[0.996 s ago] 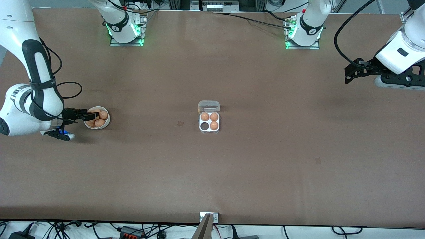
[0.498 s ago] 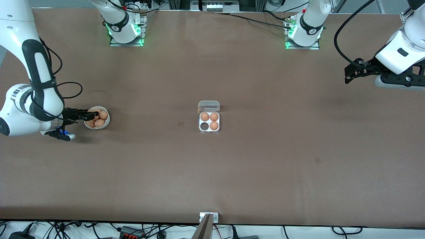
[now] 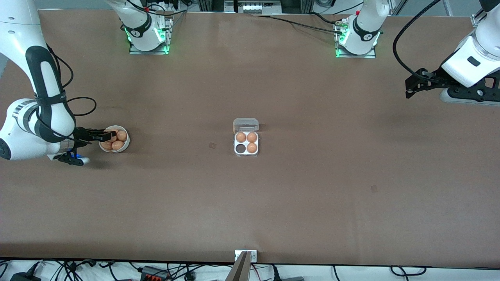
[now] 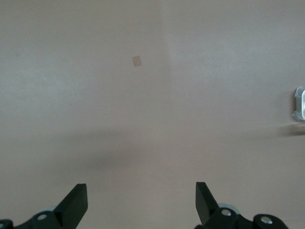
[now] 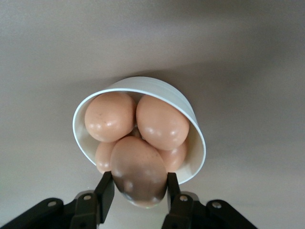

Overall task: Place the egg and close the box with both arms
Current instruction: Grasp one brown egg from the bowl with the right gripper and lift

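Note:
The box (image 3: 246,143) stands mid-table with its clear lid open; three cells hold eggs and one cell (image 3: 240,148) is empty. My right gripper (image 3: 110,136) is over the white bowl (image 3: 125,143) at the right arm's end of the table and is shut on an egg (image 5: 138,177), held just above the other eggs (image 5: 162,121) in the bowl (image 5: 190,114). My left gripper (image 3: 410,89) waits high over the left arm's end of the table, open and empty (image 4: 141,202). A corner of the box (image 4: 299,104) shows in the left wrist view.
Small tape marks lie on the brown table (image 3: 212,145) (image 3: 374,189). A metal bracket (image 3: 245,255) sits at the table edge nearest the front camera. The arm bases (image 3: 148,35) (image 3: 357,39) stand along the edge farthest from it.
My right gripper has stayed nearly in place over the bowl and closed on the egg. The left arm has not moved.

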Robot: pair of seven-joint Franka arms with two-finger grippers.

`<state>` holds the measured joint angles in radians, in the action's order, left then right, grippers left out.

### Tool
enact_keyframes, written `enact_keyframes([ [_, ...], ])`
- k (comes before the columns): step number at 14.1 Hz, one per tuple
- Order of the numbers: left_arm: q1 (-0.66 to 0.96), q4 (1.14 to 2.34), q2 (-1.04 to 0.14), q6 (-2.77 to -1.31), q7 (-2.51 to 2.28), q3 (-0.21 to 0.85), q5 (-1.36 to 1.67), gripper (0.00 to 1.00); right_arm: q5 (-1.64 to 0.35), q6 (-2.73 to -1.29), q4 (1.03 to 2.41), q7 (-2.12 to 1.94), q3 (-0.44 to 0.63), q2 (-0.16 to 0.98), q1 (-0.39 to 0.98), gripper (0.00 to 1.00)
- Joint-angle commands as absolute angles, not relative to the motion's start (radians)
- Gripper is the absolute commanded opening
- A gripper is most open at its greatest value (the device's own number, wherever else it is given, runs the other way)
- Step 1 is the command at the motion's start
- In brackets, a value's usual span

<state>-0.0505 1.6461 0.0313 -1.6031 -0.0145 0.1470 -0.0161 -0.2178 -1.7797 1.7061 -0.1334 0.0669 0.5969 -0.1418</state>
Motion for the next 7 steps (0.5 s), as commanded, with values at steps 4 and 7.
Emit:
enact_keyframes([
  [4,-0.058,1.617,0.020,-1.582,0.006,0.153,-0.002,1.00,-0.233,-1.752,1.678,-0.158,0.055,0.574,-0.144,0.24],
  [7,-0.058,1.617,0.020,-1.582,0.006,0.153,-0.002,1.00,-0.232,-1.645,1.561,-0.160,0.054,0.574,-0.134,0.24],
])
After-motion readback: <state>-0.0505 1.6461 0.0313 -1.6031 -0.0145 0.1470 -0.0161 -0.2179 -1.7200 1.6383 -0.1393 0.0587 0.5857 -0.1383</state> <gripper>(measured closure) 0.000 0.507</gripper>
